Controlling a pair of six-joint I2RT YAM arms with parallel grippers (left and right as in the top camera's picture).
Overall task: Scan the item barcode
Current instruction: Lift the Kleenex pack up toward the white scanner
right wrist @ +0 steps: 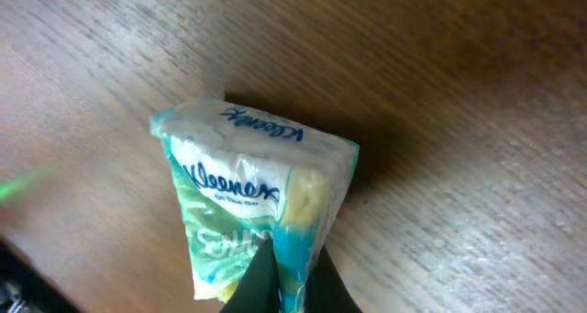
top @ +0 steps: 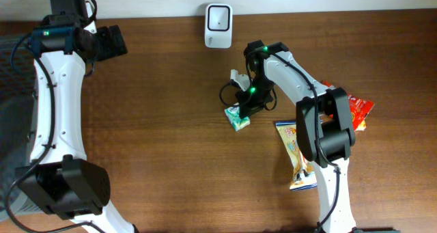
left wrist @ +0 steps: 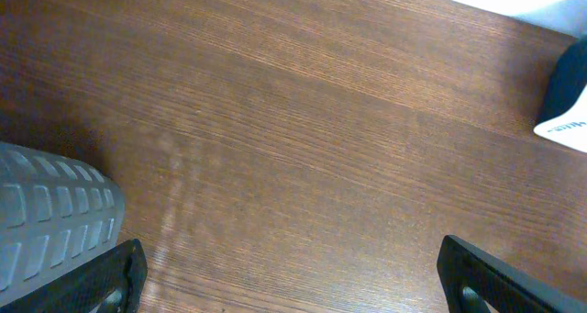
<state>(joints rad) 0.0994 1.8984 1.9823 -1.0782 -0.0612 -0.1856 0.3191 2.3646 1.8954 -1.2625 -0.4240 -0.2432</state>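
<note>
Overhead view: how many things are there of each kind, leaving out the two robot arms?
Tissue pack: 1
Snack packets: 2, the yellow packet and the red packet
Scanner: 1
Total: 4

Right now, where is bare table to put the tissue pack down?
Free: the wood between left arm and tissue pack, below the scanner. Crowded: right side, yellow packet and red packet by the right arm.
</note>
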